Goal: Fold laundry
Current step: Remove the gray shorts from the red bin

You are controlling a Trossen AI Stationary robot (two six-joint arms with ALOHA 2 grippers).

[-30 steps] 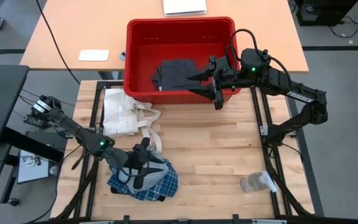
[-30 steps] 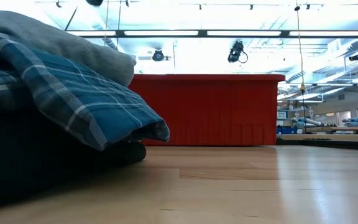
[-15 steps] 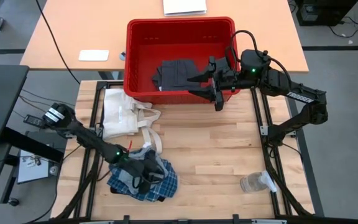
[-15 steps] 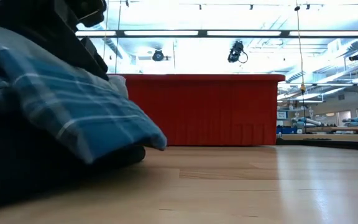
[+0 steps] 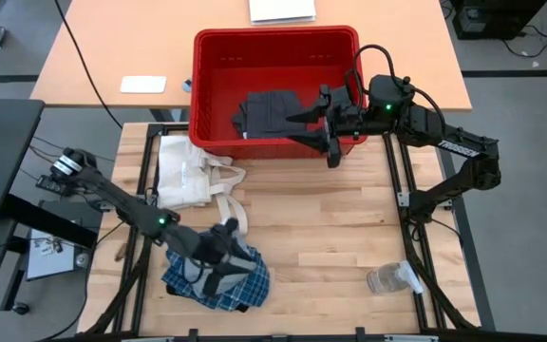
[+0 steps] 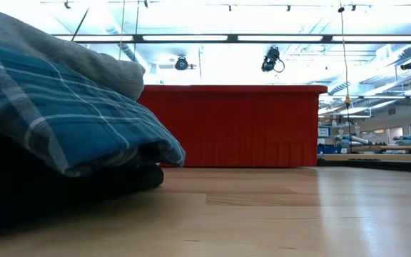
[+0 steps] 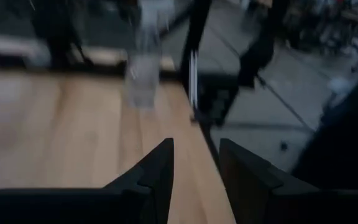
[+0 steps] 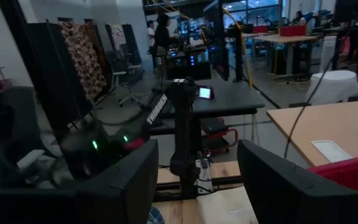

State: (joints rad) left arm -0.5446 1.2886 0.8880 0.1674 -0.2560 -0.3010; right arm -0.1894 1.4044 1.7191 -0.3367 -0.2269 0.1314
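Left gripper [image 5: 224, 269], jaws open and empty, hovers over the plaid shirt [image 5: 218, 282], lower left. Right gripper [image 5: 317, 122], open, waits by the basket [image 5: 273, 40]. Next: grasp a shirt edge.

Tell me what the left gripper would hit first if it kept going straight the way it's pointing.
Probably the clear plastic bottle. The left gripper, open and empty over the plaid shirt, points across bare wooden table toward it, though it may pass just beside it.

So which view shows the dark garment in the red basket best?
The high view: the dark garment lies mostly visible inside the red basket. The low view shows only the basket's outer wall; neither wrist view shows the garment.
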